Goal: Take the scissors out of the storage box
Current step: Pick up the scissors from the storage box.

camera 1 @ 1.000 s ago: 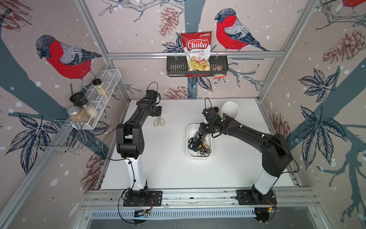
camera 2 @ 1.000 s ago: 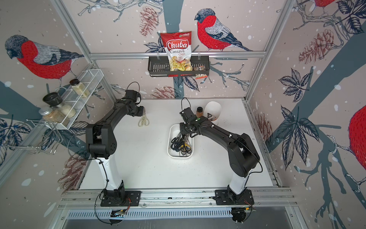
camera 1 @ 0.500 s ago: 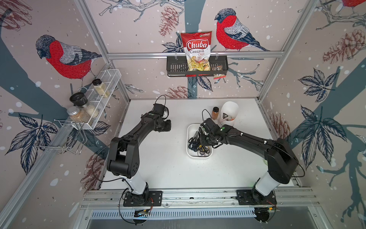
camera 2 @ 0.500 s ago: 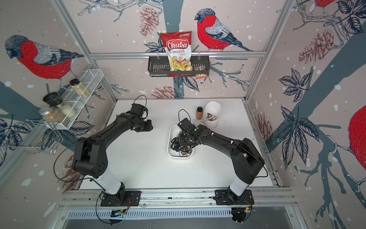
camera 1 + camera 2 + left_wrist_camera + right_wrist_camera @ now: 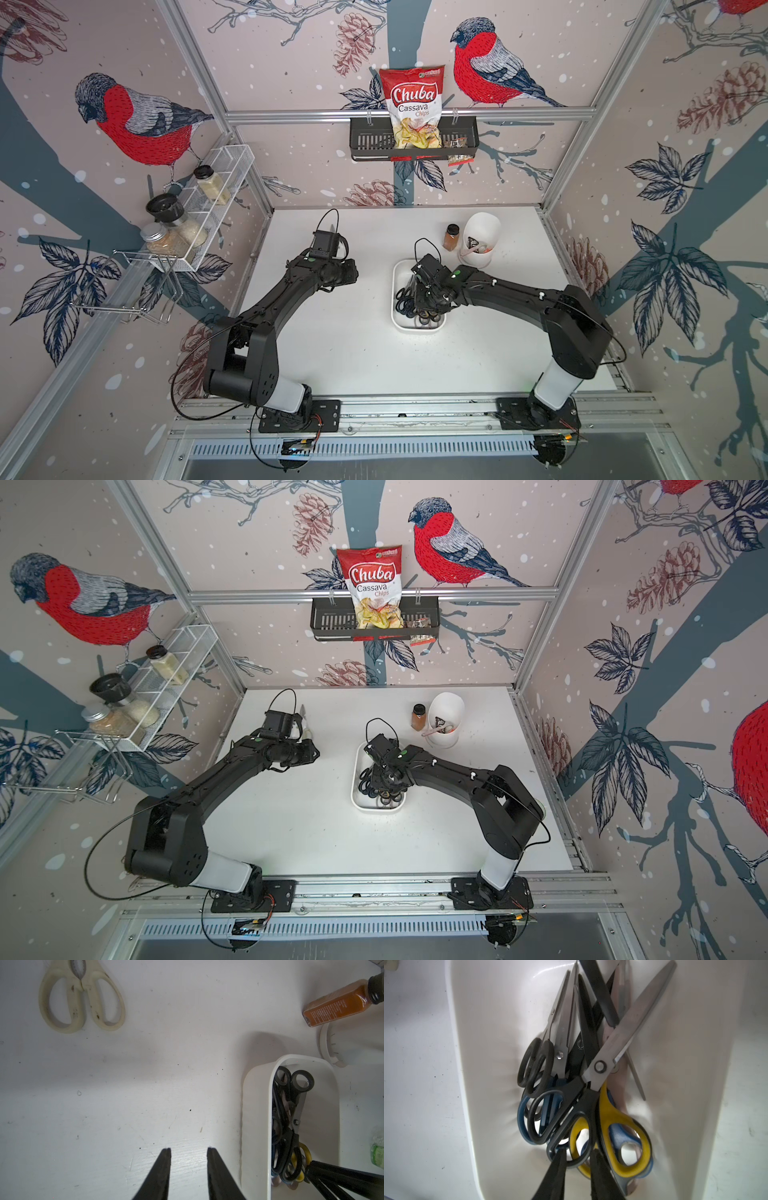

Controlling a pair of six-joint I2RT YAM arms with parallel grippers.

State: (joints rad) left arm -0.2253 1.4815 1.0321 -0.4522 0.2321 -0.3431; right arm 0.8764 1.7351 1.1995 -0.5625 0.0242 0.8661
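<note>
Hovering over bare worktop [image 5: 104, 1084], the left claw [image 5: 189, 1150] has its fingers apart with nothing between them.

- Cream pair [image 5: 82, 1001]: flat on the worktop, outside the box [image 5: 417, 326] and well apart from it. Blades shut as far as the left wrist view shows.
- Box: mid-worktop, just on the robot's side of the white cup [image 5: 480, 232] and the brown bottle [image 5: 451, 237]. It touches neither.
- Scissors [image 5: 571, 1053] in the box: a crossed, overlapping heap. Most handles lie at the end nearer the robot. One black pair is reversed, its loops toward the cup.
- A black pair lies on top of a black-and-yellow one, blade slanting across the others. Blue and black loops show beneath it, and a pinkish handle at the bottom.
- Right claw [image 5: 578, 1153]: down inside the box at the handle end. Its fingers straddle the black rim of a handle loop, with only a narrow gap between them. Cannot tell whether they actually pinch the rim.
</note>
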